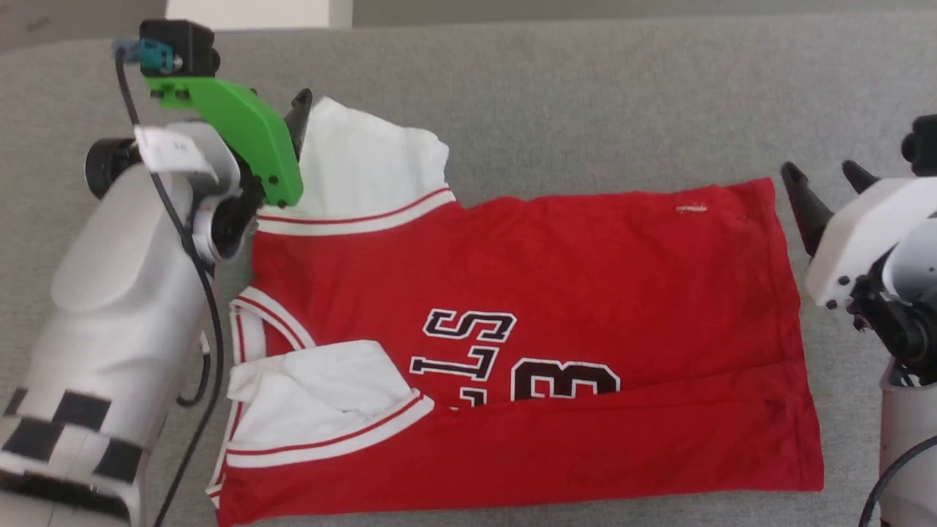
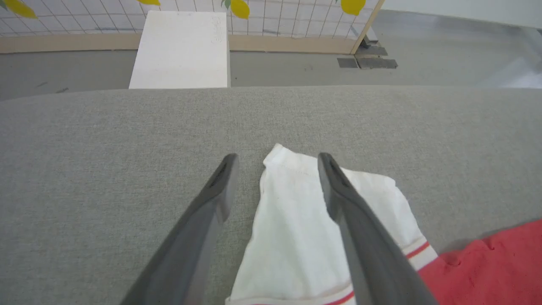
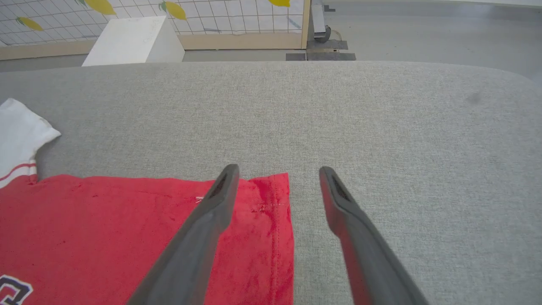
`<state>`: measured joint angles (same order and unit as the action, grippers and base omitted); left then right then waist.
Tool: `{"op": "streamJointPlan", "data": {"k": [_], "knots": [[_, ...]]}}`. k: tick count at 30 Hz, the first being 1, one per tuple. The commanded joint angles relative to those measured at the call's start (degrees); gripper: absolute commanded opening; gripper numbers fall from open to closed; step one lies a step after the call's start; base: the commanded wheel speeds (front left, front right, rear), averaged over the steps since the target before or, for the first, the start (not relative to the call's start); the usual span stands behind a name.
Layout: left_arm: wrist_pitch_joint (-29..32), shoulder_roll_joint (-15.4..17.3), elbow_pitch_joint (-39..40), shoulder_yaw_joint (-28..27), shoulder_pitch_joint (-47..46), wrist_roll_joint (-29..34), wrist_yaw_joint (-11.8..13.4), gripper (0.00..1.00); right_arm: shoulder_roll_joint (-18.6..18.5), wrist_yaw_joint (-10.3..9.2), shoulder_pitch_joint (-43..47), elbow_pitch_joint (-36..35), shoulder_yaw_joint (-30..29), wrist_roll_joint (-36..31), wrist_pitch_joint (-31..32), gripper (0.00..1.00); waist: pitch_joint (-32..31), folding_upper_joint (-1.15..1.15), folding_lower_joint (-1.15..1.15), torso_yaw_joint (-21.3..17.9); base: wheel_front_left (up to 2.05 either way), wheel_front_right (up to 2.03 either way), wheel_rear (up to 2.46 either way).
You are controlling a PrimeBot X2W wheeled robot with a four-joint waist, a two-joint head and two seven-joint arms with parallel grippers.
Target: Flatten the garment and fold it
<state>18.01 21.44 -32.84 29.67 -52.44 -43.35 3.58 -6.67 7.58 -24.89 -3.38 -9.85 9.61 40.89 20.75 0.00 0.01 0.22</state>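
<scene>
- Closest to us in the head view is the left arm's pale forearm (image 1: 110, 293), with a green bracket (image 1: 241, 124) at its wrist and a black cable (image 1: 208, 315) hanging beside it.
- The left gripper (image 2: 277, 157) is spread wide and pinches nothing.
- Under that gripper lies the garment's far sleeve (image 2: 288, 220), white with red-striped trim. One finger hangs over the sleeve, the other over the bare grey surface (image 2: 106, 148) just beside the sleeve's edge. We cannot tell whether either finger touches the cloth.
- The garment (image 1: 585, 278) is spread on the grey surface between the two grippers, its collar end at the left gripper and its hem end at the right one.
- The right gripper (image 3: 279, 170) is also spread apart and holds nothing.
- One of its fingers hangs over the far hem corner (image 3: 271, 199) of the red cloth, and the other over bare grey surface just beyond the hem. We cannot judge contact here either.
- On the left gripper's side, the near sleeve (image 1: 315, 402) lies folded inward onto the red chest.
- A red strip along the garment's near edge lies folded over the lower part of the black-and-white lettering (image 1: 468, 344).
- Well ahead of both sets of fingertips, past the far edge of the surface, a white block (image 2: 182, 46) stands on the floor before a gridded panel (image 2: 296, 17) with yellow leaf shapes.
</scene>
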Motion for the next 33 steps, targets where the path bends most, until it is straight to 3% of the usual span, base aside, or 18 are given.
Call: {"op": "streamJointPlan", "data": {"k": [1, 11, 12, 13, 14, 19, 26, 33], "knots": [[1.63, -0.54, -2.37, 0.06, -1.94, -0.13, 0.24, 1.00, 0.27, -0.09, -0.87, -0.43, 0.65, -0.16, -0.13, 1.00, 3.88, 0.00, -0.01, -1.64, 0.00, 0.00, 0.00], [20.26, -1.82, -15.06, 5.38, -6.14, -0.16, 0.52, 1.00, -0.39, -0.09, -0.87, -3.09, 1.93, -0.05, 0.25, 1.00, 5.81, 0.00, -0.01, -2.52, 0.00, 0.00, 0.00], [21.31, -2.14, -15.51, 5.37, -5.89, -0.67, 0.56, 0.87, -0.45, -0.09, -0.71, -3.34, 1.81, -0.03, 0.28, 1.00, 5.78, 0.00, -0.01, -2.40, 0.00, 0.00, 0.00], [21.87, -2.35, -15.66, 5.48, -5.60, -0.97, 0.30, 0.40, -0.48, -0.09, -0.58, -3.52, 1.74, -0.05, 0.30, 1.00, 5.73, 0.00, -0.01, -2.31, 0.00, 0.00, 0.00], [21.87, -2.59, -15.60, 5.31, -5.25, -1.46, -0.09, 0.00, -0.48, -0.09, -0.41, -3.71, 1.65, -0.10, 0.35, 1.00, 5.64, 0.00, -0.01, -2.17, 0.00, 0.00, 0.00], [17.17, -3.31, -13.92, 2.56, -4.41, -4.13, -1.76, 0.00, -0.88, -0.09, 0.09, -3.98, 1.15, -0.40, 0.96, 1.00, 4.99, 0.00, -0.01, -1.02, 0.00, 0.00, 0.00], [6.91, -0.95, -7.07, -3.35, -2.15, -7.77, -4.67, 0.00, -3.68, -0.09, -2.02, -0.12, 3.98, -2.50, 5.97, 1.00, 3.58, 0.00, -0.01, -0.41, 0.00, 0.00, 0.00], [1.83, 0.61, 4.86, -7.63, 5.89, -11.22, -3.65, 0.00, -5.19, -0.09, -6.12, 5.42, 7.07, -7.73, 10.67, 1.00, 4.08, 0.00, -0.01, 0.65, 0.00, 0.00, 0.00]]}}
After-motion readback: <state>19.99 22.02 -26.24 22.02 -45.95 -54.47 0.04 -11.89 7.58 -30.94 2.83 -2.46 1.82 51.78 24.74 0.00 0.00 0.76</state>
